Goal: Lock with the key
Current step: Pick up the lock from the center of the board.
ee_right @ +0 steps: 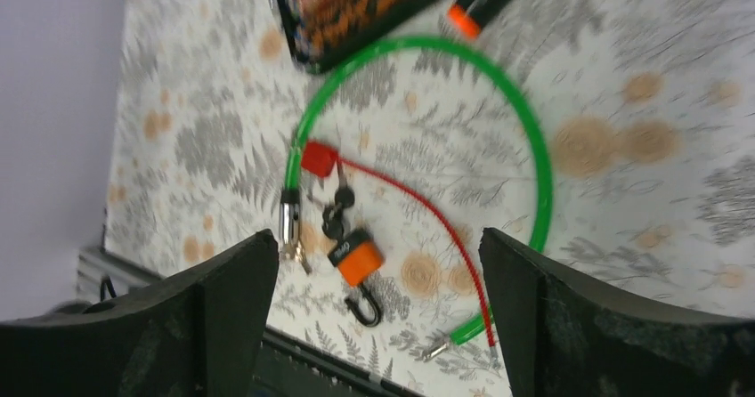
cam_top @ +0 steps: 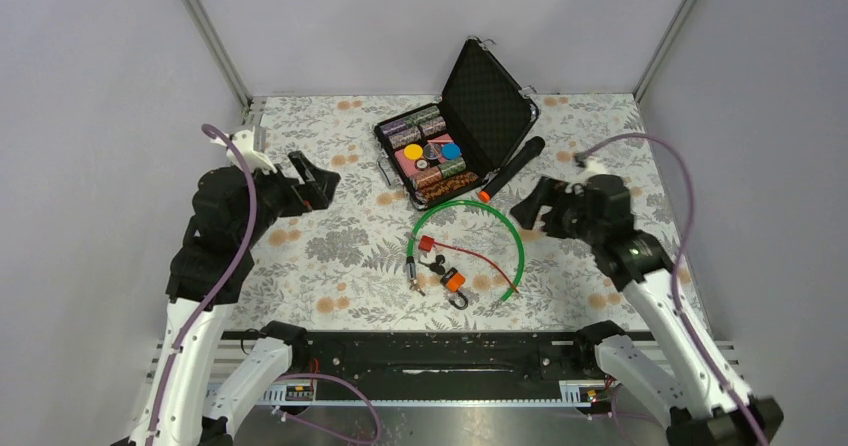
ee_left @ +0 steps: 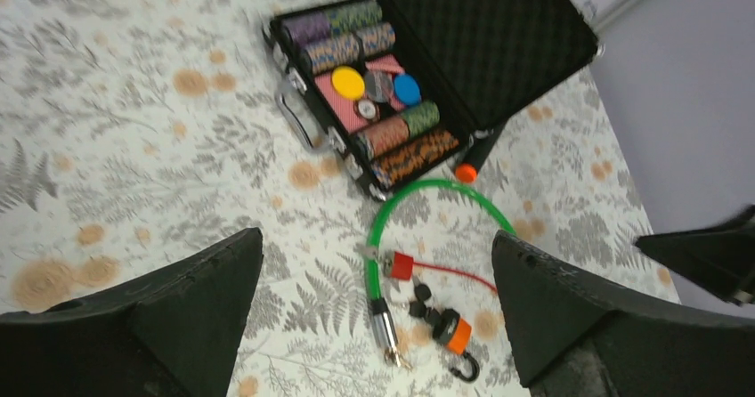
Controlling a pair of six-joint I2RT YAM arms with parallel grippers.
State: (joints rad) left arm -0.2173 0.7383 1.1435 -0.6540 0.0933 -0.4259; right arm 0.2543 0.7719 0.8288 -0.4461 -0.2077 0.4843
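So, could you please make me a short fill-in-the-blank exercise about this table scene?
The lid of the black case stands ____.
The big cable loop is ____ in colour.
The left gripper and the right gripper both hold ____.
Missing words: open; green; nothing.

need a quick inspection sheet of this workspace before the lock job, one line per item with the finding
surface: fern-print tablecloth, flat.
job's things: orange padlock lies within the green cable loop, by a thin red cable; small silvery key seems to lie at the loop's metal end, too small to confirm.
clutter: black-headed keys by the padlock; open poker chip case; black tube with orange tip beside it.
grippers: left gripper and right gripper open, above the cloth, holding nothing.
cables: purple cables run along both arms.
surroundings: grey walls, metal frame posts.
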